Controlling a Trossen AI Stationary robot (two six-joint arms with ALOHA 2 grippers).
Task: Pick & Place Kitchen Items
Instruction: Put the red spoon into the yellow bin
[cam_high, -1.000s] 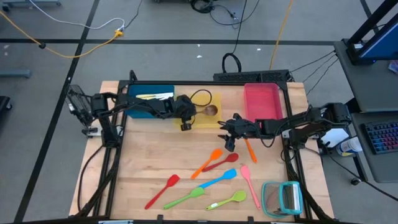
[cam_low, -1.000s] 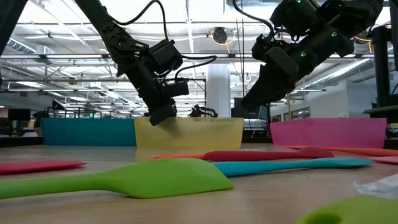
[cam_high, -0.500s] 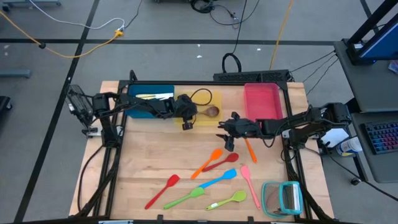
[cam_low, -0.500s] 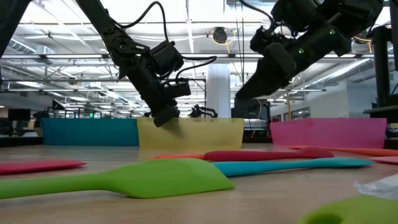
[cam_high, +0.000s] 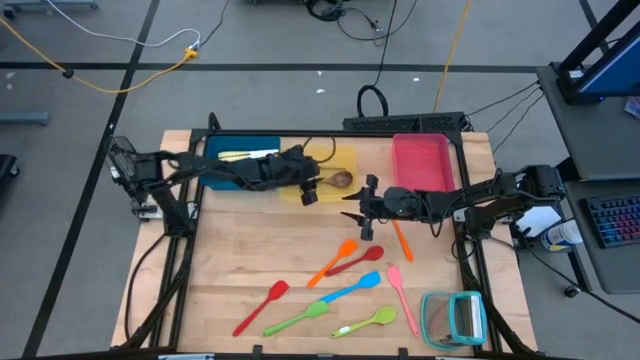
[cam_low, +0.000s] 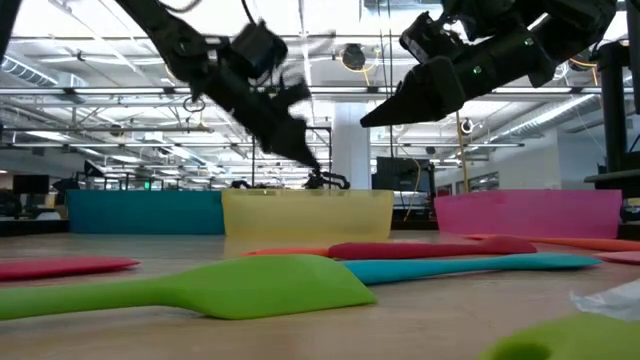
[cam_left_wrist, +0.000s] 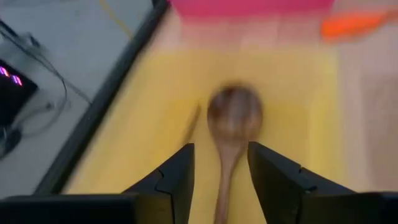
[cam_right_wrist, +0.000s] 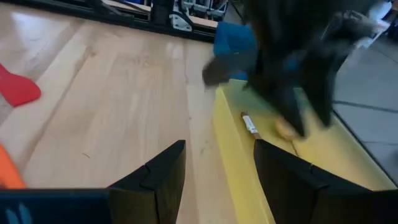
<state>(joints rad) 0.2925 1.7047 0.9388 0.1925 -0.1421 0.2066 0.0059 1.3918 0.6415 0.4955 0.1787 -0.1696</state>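
- Three trays line the desk's far edge: you have the blue tray (cam_high: 240, 165) toward the far left corner, the yellow tray (cam_high: 345, 190) mid-edge, and the pink tray (cam_high: 422, 163) toward the far right.
- One teal-framed rack (cam_high: 455, 317) sits at the near right corner, apart from the work.
- Both arms meet near the yellow tray. The left gripper (cam_high: 309, 190) hangs over it with its fingers (cam_left_wrist: 177, 177) spread and holding nothing, the spoon's handle showing between them; the right gripper (cam_high: 362, 208) hovers just beside the tray's right side, pincer spread wide and also empty.
- Seven silicone utensils lie loose across the middle and near part of the desk: the blue spatula (cam_high: 350, 291), red spatula (cam_high: 262, 306), green spatula (cam_high: 298, 319), red spoon (cam_high: 355, 263), green spoon (cam_high: 365, 323), pink spatula (cam_high: 402, 297) and orange spatula (cam_high: 333, 261); an orange handle (cam_high: 402, 241) lies by the right gripper.
- Expect these to be light, with floppy, grippy heads (the handles look stiffer), so pinch mid-handle across the narrow width.
- One wooden spoon (cam_left_wrist: 233, 118) lies inside the yellow tray; it looks rigid, light and smooth, so it may slide; take its handle near the bowl.
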